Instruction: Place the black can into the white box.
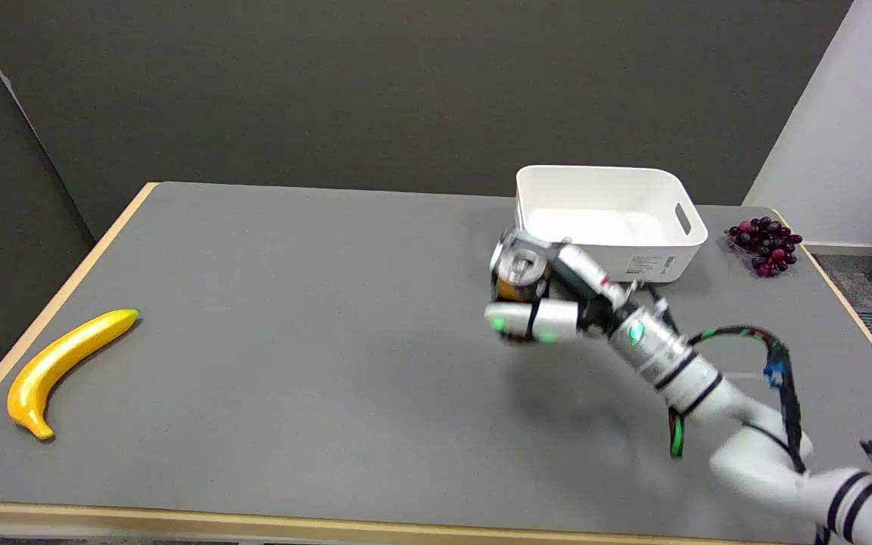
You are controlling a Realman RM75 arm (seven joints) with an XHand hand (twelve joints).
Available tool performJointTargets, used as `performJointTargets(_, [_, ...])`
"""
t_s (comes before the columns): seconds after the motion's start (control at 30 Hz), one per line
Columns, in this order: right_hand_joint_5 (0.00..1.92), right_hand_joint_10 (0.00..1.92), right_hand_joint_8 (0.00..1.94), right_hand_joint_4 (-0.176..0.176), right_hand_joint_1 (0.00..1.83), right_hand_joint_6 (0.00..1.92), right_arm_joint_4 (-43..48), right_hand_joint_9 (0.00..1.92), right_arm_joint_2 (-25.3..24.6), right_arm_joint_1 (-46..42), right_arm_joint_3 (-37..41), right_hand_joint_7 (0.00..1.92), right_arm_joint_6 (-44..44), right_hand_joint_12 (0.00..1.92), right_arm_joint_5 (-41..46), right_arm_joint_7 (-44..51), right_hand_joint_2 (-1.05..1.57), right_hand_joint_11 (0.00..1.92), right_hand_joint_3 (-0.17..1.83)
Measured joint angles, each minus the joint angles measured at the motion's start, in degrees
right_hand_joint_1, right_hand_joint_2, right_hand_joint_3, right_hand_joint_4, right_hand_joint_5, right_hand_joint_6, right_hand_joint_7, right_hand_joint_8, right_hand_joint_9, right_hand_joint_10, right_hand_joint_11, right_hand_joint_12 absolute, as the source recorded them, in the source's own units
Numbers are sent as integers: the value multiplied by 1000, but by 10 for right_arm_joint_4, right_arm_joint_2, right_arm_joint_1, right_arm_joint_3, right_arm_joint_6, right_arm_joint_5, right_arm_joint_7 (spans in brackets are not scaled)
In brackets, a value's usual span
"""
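My right hand [538,299] grips the black can [519,274] and holds it above the table, just in front of the white box's near left corner. The can's silver top faces up and an orange patch on its side shows between the fingers; most of its body is hidden by them. The white box [610,185] stands open and with nothing inside at the back right of the grey table [292,318]. The picture is slightly blurred around the hand.
A yellow banana [65,367] lies near the table's left edge. A bunch of dark red grapes [765,242] lies to the right of the box, close to the table's right edge. My right arm's cables [773,371] loop above the table at the lower right.
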State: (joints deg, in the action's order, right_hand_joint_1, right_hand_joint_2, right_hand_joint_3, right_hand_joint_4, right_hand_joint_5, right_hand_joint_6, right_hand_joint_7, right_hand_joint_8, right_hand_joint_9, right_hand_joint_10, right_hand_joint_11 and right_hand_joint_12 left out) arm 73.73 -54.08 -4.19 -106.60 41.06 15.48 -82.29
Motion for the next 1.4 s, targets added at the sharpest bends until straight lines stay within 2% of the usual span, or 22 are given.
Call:
performJointTargets(0.3, [440, 1293, 1540, -176, 1156, 1577, 9, 757, 6, 92, 38, 789, -19, 1921, 118, 170, 1334, 499, -14])
performJointTargets(0.53, [450, 1287, 1527, -176, 1160, 1566, -22, 765, 12, 175, 51, 797, -51, 1921, 200, 296, 1321, 541, 1])
performJointTargets(0.93, [451, 1270, 1525, -176, 1160, 1568, -160, 764, 12, 284, 13, 798, -107, 1921, 292, 415, 1322, 531, -1])
performJointTargets(1.0, [459, 1204, 1438, -176, 1167, 1624, -189, 713, 9, 299, 1, 806, -115, 1921, 304, 426, 1305, 361, 10])
performJointTargets(1.07, [132, 658, 408, -31, 664, 519, -212, 92, 6, 310, -10, 173, -122, 1173, 313, 435, 696, 39, 862])
performJointTargets(1.1, [67, 427, 194, -5, 575, 284, -224, 8, 5, 316, -15, 55, -126, 967, 317, 440, 603, -1, 955])
performJointTargets(1.13, [38, 235, 94, 5, 543, 171, -234, 1, 4, 321, -20, 9, -130, 834, 322, 444, 582, -1, 939])
performJointTargets(1.2, [5, 37, 13, 5, 475, 84, -251, -1, 2, 329, -28, -1, -136, 711, 328, 450, 591, -1, 776])
performJointTargets(1.4, [-1, -1, -1, 3, 445, 26, -284, -1, -1, 344, -45, -1, -149, 511, 343, 464, 581, -1, 702])
